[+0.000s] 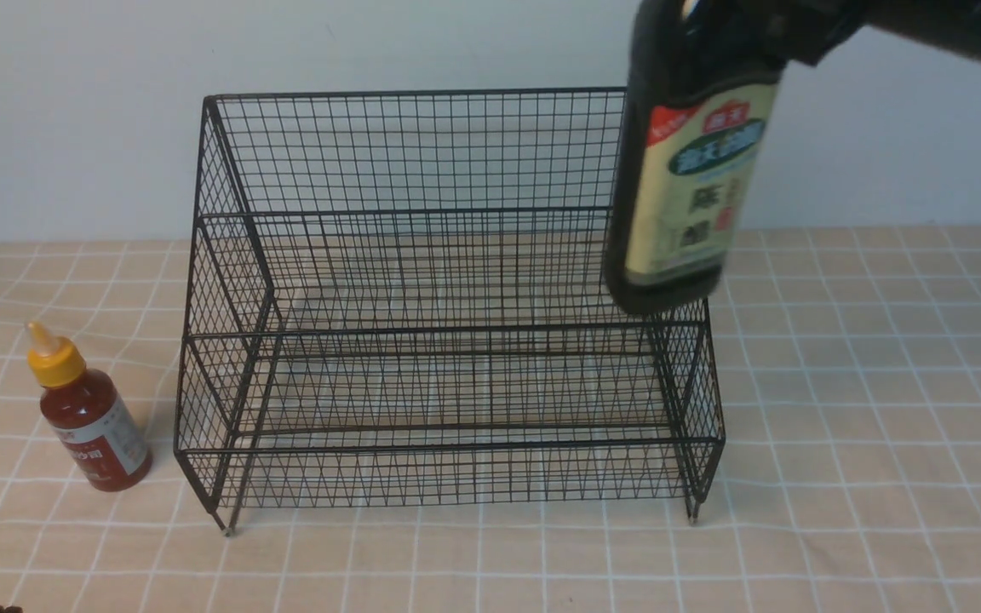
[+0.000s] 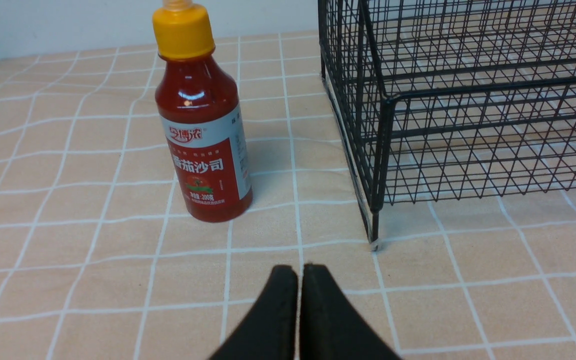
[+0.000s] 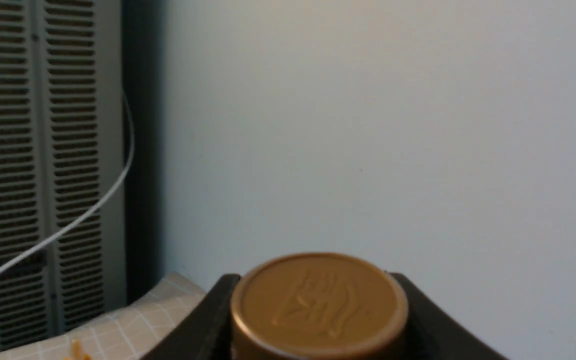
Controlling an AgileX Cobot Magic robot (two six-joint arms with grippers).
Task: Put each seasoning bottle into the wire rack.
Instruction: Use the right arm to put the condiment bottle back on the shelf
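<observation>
The tall dark vinegar bottle (image 1: 688,170) with a cream-green label hangs in the air over the right end of the black wire rack (image 1: 448,306), its base just above the rack's upper tier. My right gripper (image 3: 318,320) is shut on the bottle, one finger on each side below its gold cap (image 3: 318,300). The small red sauce bottle (image 1: 90,417) with a yellow nozzle cap stands upright on the cloth left of the rack. In the left wrist view my left gripper (image 2: 299,272) is shut and empty, low over the cloth, short of the red bottle (image 2: 203,140) and the rack's front left foot (image 2: 374,242).
A beige cloth with white grid lines (image 1: 882,426) covers the table. A pale wall (image 1: 73,128) rises behind the rack. The right wrist view shows a louvred grey panel (image 3: 33,150) with a white cable (image 3: 93,205) across it.
</observation>
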